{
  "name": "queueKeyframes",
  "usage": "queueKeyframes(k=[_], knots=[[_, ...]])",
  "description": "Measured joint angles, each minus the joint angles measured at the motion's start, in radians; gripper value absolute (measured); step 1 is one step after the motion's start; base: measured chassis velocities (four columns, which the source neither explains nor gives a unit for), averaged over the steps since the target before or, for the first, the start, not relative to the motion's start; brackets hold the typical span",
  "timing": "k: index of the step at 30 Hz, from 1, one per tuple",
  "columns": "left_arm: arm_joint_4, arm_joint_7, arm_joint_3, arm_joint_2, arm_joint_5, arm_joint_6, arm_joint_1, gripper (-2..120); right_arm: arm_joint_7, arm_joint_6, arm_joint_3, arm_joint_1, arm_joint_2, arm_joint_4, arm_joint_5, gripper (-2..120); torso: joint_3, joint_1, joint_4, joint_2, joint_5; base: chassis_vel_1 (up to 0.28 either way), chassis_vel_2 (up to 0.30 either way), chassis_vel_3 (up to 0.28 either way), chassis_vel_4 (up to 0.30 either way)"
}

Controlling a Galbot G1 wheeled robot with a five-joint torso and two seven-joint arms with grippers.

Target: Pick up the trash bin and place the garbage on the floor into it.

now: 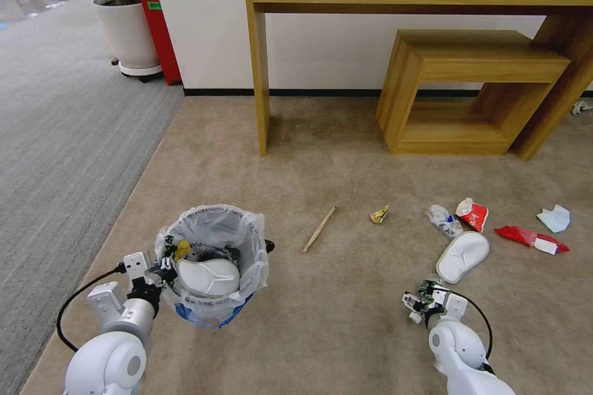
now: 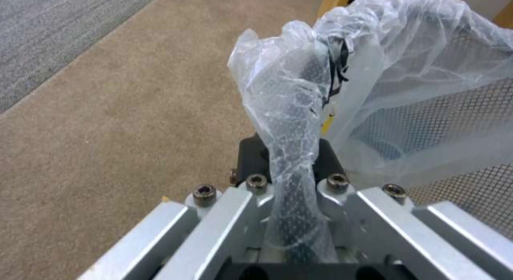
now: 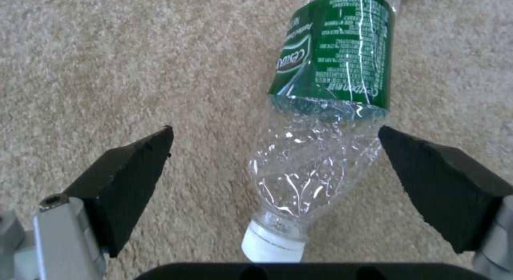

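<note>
The left pincer (image 1: 162,270) is clamping the rim of the trash bin (image 1: 213,259), its fingers pinching the mesh wall and the clear plastic liner (image 2: 291,111) together, holding the bin at the robot's left over the tan carpet (image 1: 346,321). A white slipper (image 1: 207,276) is lying inside the bin. The right pincer (image 3: 275,151) is hanging low over the carpet at the robot's right, its black fingers (image 3: 134,167) standing wide apart on either side of a crushed plastic bottle (image 3: 315,123) with a green label and white cap. Farther out, a second slipper (image 1: 462,255), a wooden stick (image 1: 319,229) and red wrappers (image 1: 531,238) are lying on the floor
</note>
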Motion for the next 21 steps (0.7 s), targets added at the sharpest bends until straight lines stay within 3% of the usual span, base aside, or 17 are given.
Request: queueKeyframes(k=[21], knots=[[0.0,-0.001,-0.005,0.002,-0.002,-0.002,0.005,3,-0.006,0.01,0.004,0.056,0.012,-0.077,-0.022,97,0.0,0.0,0.0001,0.0,0.0,0.0,0.0,0.0,0.0]])
